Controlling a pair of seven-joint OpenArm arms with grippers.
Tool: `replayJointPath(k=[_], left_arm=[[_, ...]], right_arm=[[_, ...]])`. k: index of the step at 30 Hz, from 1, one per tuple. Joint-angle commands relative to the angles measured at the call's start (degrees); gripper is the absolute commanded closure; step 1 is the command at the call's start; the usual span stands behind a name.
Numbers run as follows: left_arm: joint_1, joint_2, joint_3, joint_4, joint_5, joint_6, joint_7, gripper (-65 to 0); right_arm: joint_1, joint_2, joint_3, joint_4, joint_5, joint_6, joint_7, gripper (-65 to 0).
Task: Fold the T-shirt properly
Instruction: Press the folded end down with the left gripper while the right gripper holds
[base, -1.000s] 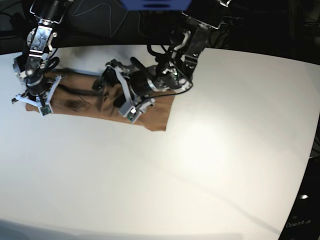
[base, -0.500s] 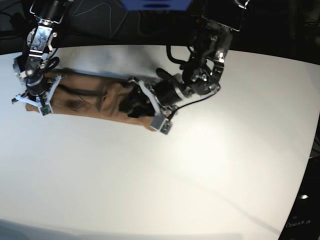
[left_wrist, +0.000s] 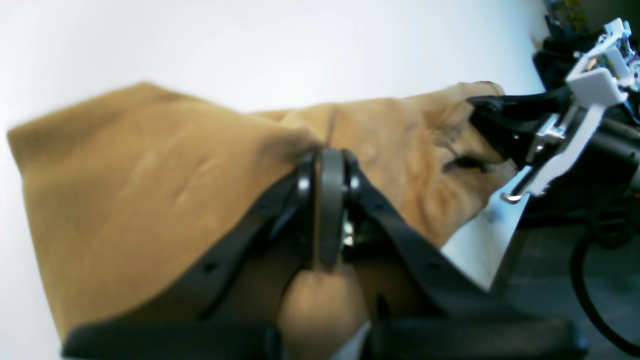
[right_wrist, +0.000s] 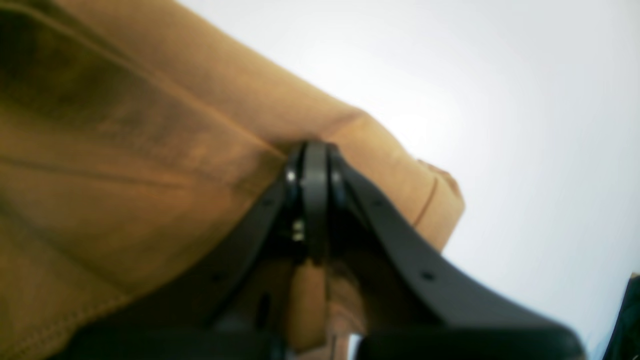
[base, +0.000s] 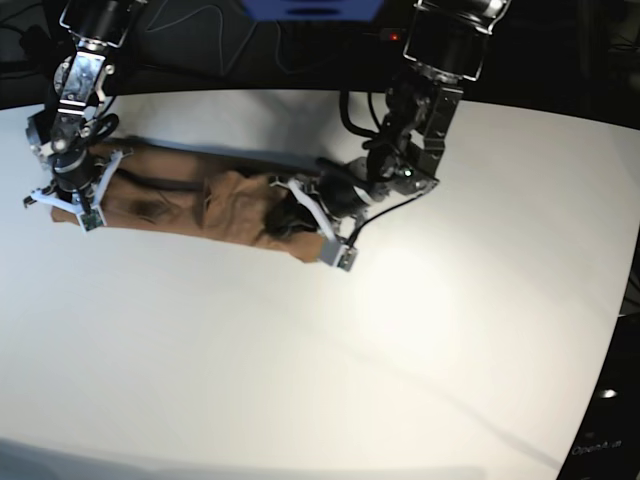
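While the broad white table (base: 400, 350) carries it near the far left corner, the plain tan-brown cotton T-shirt (base: 190, 200) lies in a long, rumpled band along the far edge. The left end effector (base: 318, 228) is pressed together, pinching the band's right end; the right end effector (base: 68, 195) pinches its left end.

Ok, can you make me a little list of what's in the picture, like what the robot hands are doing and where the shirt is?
cloth: tan T-shirt, a long bunched strip on the table
table: white
left gripper: shut, pinching the shirt's end nearer the table's middle
right gripper: shut, pinching the opposite end
fold: not neat yet, wrinkled in the middle
white tag: not visible
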Motion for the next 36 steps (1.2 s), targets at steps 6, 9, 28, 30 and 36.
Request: replayJointPath(k=[6,9,28,30,36], left_arm=[[-0.8,0.3,0.3,-3.9,-0.6,1.4,-3.6,-2.0],[-0.8,0.3,0.3,-6.1,-0.6,1.5,-5.9,-2.0],[1.0,0.0,0.2,-7.4,-0.6,1.5,-6.1,-2.0],[1.6,-0.5,0.1,-7.2,-0.6,1.5,-6.1,-2.0],[4.0,-1.8,-0.1,-7.1,-0.8,1.5,-6.2,-2.0]], right_arm=[[-0.3,0.1,-0.2,0.0,-0.7,2.2,-2.4,-0.7],[-0.3,0.2,-0.2,0.1,-0.7,2.2,-2.4,-0.7],[-2.0,-0.8,-0.2,18.7,-6.3,2.2,-2.3,-0.6],[-1.9,-0.8,0.1,20.4,-6.1,2.2,-2.7,-0.6],[-1.5,-2.0,3.7,22.3,-2.8,2.2,-4.8,-0.6]])
